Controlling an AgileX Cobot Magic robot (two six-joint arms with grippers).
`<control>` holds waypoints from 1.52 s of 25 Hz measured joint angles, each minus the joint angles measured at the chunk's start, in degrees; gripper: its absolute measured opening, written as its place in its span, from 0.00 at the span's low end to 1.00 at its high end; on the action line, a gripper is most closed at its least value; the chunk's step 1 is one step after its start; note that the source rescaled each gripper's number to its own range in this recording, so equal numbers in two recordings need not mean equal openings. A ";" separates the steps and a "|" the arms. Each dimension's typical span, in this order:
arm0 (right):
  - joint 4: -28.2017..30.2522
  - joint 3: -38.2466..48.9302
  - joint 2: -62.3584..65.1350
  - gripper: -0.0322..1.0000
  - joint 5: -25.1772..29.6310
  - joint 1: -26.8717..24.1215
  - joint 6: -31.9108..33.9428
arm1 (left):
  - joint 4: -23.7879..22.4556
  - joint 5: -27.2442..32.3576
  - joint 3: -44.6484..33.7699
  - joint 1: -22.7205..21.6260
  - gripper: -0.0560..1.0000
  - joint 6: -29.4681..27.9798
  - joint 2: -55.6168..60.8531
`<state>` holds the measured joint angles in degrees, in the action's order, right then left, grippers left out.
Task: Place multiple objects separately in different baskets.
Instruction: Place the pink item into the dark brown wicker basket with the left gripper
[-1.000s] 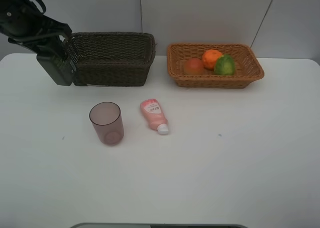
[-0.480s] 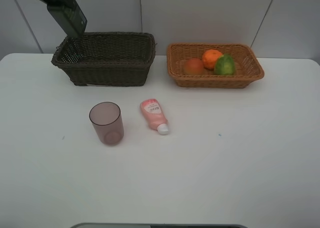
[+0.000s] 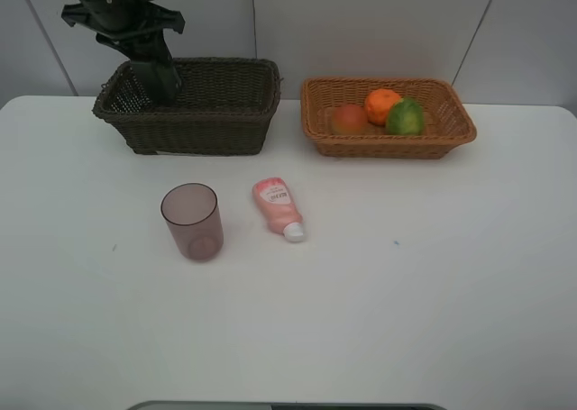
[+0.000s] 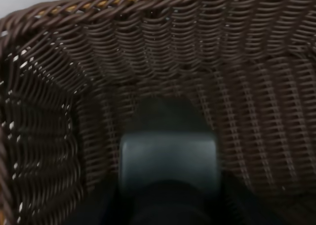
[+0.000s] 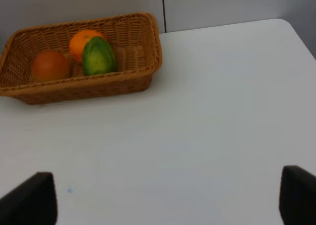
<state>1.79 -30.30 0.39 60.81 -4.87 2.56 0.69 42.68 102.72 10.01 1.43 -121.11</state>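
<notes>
White table (image 3: 406,293) bears cup (image 3: 191,222), tube (image 3: 279,206); left fingers (image 3: 135,42) grip bottle (image 3: 160,77) in basket (image 3: 216,126), right fingers (image 5: 29,200) spread.

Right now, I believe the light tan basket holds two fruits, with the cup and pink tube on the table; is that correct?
Not quite: the light tan basket holds three fruits, the orange, the reddish fruit and the green fruit, as the exterior high view shows. The cup and pink tube are indeed on the table.

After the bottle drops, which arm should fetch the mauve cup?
Left. That arm is at the dark basket with the pump bottle, and the cup stands on that side. The right gripper is open but faces the tan basket.
</notes>
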 joint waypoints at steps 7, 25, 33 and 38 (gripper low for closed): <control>0.00 0.00 0.00 1.00 0.00 0.00 0.00 | 0.00 0.21 4.26 -0.31 0.53 0.00 -5.12; 0.00 0.00 0.00 1.00 0.00 0.00 0.00 | -0.69 1.27 4.73 -1.61 0.53 0.11 -8.57; 0.00 0.00 0.00 1.00 0.00 0.00 0.00 | -0.69 1.56 5.51 -1.61 0.73 0.79 -8.63; 0.00 0.00 0.00 1.00 0.00 0.00 0.00 | -0.69 3.81 9.46 -1.61 0.99 0.79 -8.68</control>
<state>1.79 -30.30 0.39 60.81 -4.87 2.56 0.00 46.49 112.18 8.40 2.21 -129.79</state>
